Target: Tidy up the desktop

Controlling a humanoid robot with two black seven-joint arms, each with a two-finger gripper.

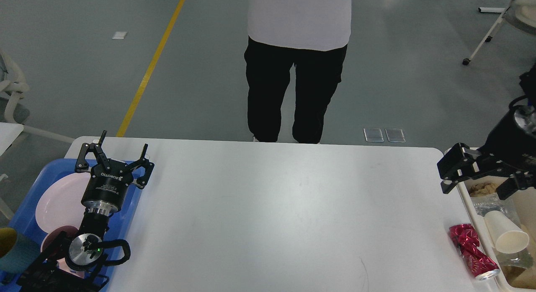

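Can (pixel 473 251), crushed, red, lies on worktop (pixel 268 208) below right gripper (pixel 477 177), beside bin (pixel 465 191). Right jaws apart, empty. Lower straight, span can's narrow width. Left gripper (pixel 115 156) jaws apart, idle.

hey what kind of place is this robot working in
Probably a robotics lab or test hall: a bare grey floor with a yellow line, a white desktop set up with a blue tray and bin, and a person standing watching.
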